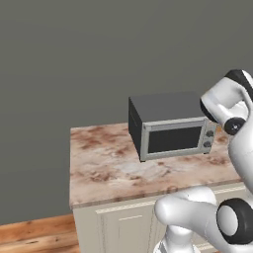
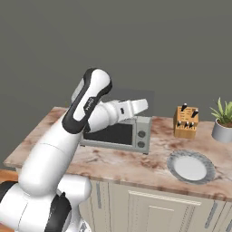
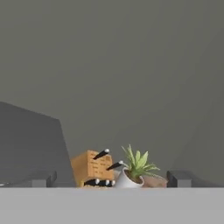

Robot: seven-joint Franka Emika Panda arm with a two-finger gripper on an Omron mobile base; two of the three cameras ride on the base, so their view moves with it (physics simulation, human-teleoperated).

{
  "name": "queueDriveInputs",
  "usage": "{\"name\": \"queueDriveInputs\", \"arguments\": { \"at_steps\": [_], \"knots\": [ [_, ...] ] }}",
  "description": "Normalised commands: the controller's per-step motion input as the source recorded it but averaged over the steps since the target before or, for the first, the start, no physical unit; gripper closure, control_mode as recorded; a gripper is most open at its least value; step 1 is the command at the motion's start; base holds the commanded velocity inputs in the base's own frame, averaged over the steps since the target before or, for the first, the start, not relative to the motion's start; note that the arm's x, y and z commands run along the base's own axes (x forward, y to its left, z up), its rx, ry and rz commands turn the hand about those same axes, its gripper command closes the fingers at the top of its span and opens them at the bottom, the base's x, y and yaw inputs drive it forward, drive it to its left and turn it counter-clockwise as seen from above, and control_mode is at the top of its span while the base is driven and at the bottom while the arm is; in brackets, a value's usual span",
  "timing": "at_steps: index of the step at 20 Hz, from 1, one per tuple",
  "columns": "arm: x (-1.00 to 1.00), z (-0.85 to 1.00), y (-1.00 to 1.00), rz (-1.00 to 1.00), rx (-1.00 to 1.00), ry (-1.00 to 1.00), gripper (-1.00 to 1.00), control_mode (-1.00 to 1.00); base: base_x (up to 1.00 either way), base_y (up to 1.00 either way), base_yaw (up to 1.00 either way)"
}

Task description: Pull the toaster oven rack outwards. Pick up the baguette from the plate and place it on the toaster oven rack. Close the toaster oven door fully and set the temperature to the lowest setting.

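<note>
Marble-look tabletop (image 1: 106, 170), pink-brown, runs over cream cabinets; its left end and front edge are bare, w/ plenty of free room left of and in front of the toaster oven (image 1: 170, 126). Oven sits toward the back wall, door (image 1: 174, 139) shut flush, dark glass, knob column at its right. Rack not visible behind the closed door. White arm rises in front of the oven and reaches over its top right corner in the right base view.

Plate (image 2: 190, 166) lies near the tabletop's front edge, well right of the oven, apart from it; looks empty, baguette can't be made out. Plant pot (image 2: 222, 130) stands at the far right, at the back. Knife block (image 2: 186, 122) stands between oven and pot, toward the back.

Pincer (image 3: 109, 179) sits above the oven top, jaws wide apart, nothing btwn them, touching nothing; fingertips (image 3: 178, 179) frame the knife block and plant beyond.
</note>
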Motion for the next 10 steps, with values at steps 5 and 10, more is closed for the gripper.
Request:
{"name": "queueDriveInputs", "arguments": {
  "at_steps": [5, 10],
  "knots": [
    [-0.03, 1.00, 0.26, -0.14, -0.04, 0.31, -1.00, -1.00, 0.00, 0.00, 0.00],
    [0.00, 1.00, 0.25, -0.17, -0.10, 0.24, -1.00, -1.00, 0.00, 0.00, 0.00]
  ]
}}
